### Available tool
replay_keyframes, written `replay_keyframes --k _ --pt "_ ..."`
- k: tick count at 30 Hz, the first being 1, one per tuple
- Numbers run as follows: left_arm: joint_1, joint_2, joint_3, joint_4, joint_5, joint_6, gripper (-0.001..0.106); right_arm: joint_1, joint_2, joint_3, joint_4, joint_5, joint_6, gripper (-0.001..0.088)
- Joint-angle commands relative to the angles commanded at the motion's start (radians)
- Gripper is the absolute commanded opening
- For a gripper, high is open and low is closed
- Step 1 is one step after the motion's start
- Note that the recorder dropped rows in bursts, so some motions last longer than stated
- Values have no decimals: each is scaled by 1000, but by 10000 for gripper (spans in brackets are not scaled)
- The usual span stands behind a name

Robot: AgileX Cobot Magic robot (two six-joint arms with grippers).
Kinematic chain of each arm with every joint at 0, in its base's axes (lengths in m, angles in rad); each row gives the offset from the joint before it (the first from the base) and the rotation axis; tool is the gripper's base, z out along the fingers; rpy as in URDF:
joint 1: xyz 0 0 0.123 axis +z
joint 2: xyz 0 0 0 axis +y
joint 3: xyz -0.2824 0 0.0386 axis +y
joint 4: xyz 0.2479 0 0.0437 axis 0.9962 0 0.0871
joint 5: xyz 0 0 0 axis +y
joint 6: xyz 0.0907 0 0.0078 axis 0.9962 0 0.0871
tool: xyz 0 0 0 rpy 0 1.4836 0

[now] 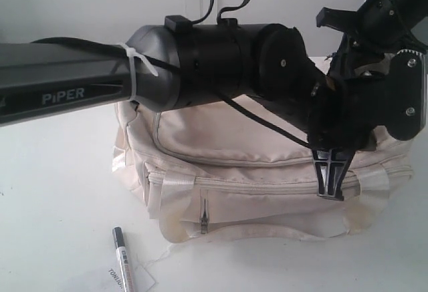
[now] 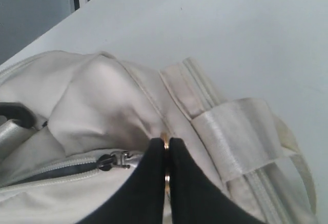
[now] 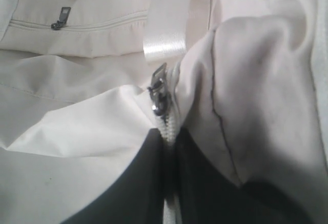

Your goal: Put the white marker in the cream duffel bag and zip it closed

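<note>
On the counter [image 1: 53,192] the marker [image 1: 122,260] lies lower left, outside the bag [image 1: 254,152]; with the left hand [image 2: 165,155] pinching the ring [image 2: 165,141] and the right hand [image 3: 170,138] pinching the zip [image 3: 170,124], we reckon unzipping comes next.

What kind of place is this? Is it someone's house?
Probably a robot lab or test bench, not a home: a white table, a black robot arm marked PIPER, and a cream bag and marker laid out.

white marker [image 1: 124,264] lying loose, cream duffel bag [image 1: 234,202] behind

One cream duffel bag [image 1: 267,165], one white marker [image 1: 122,258], one paper tag [image 1: 142,280] — two arms [image 1: 67,85] [image 1: 388,11]
</note>
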Motion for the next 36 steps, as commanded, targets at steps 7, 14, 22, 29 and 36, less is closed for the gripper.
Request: replay_keyframes --k 7,14,22,29,36 --pt "-2 -2 0 26 95 -2 0 0 0 0 0 -41 24 0" --pt "-2 -2 0 26 180 5 0 0 0 0 0 -95 47 0" --pt "-2 -36 0 26 253 -5 0 0 0 0 0 -121 72 0" --pt "-2 -48 0 26 317 -32 0 0 0 0 11 -119 72 0" --pt "-2 -52 0 31 365 -53 0 0 0 0 53 -118 72 0"
